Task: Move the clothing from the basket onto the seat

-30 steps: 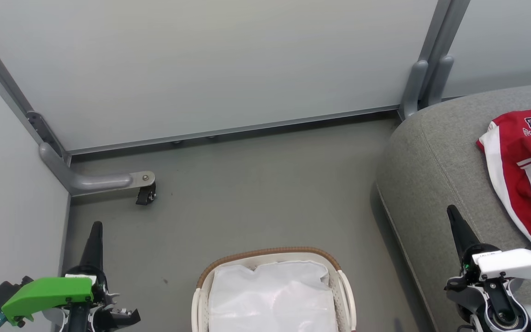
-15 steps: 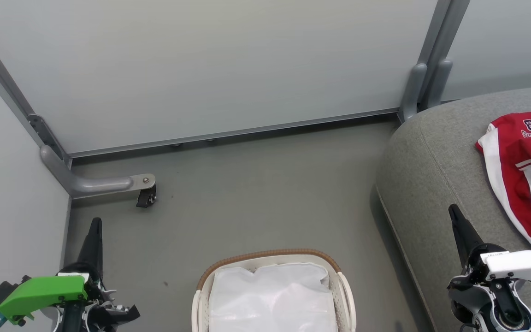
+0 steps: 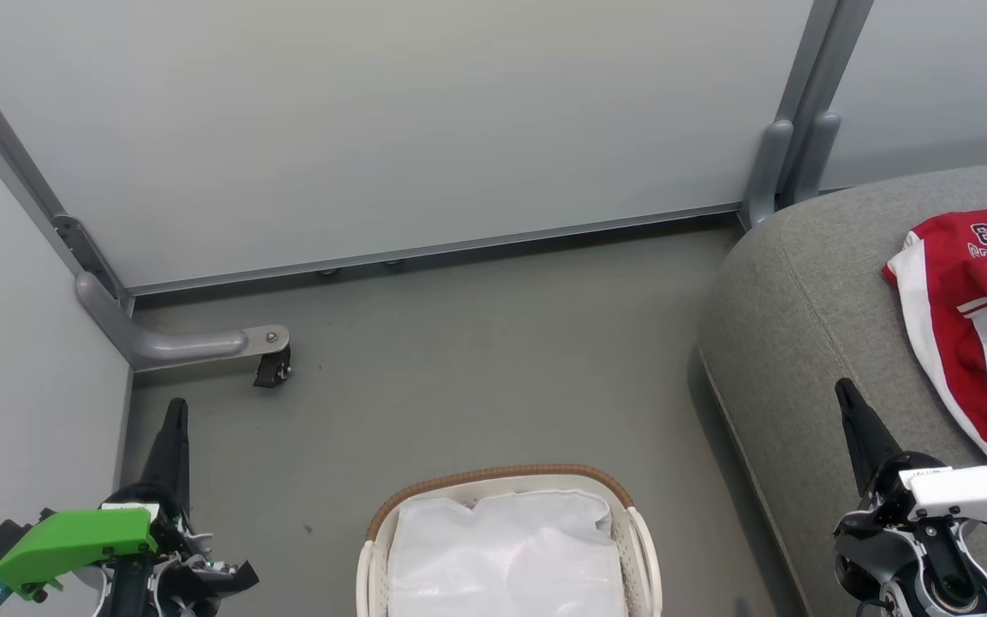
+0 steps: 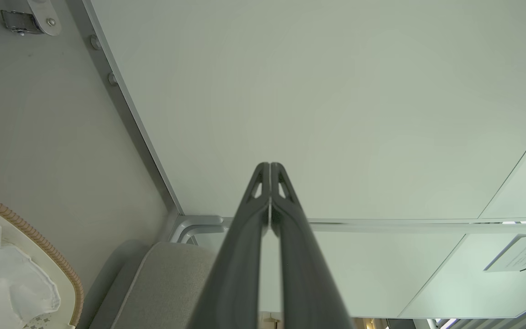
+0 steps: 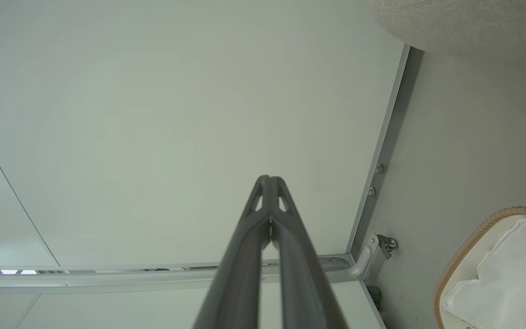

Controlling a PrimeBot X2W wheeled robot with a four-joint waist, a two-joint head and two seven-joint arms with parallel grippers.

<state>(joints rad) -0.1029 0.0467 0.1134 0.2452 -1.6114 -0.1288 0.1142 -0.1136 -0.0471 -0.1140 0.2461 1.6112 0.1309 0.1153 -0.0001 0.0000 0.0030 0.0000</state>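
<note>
On the seat (image 3: 802,326) at far right lies the clothing (image 3: 965,278), its long axis running near-to-far, its "23" at the far end. Both the left end effector (image 3: 175,410) and right end effector (image 3: 845,392) are closed, empty, flanking the basket (image 3: 502,474).

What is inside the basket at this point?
A white crinkly liner sheet lies in the basket, covering its visible inside. Anything beneath the sheet is hidden; the basket's near end is cut off by the frame.

mock lab bay — caster-footed partition panels (image 3: 391,128), bare grey floor (image 3: 476,368)
</note>
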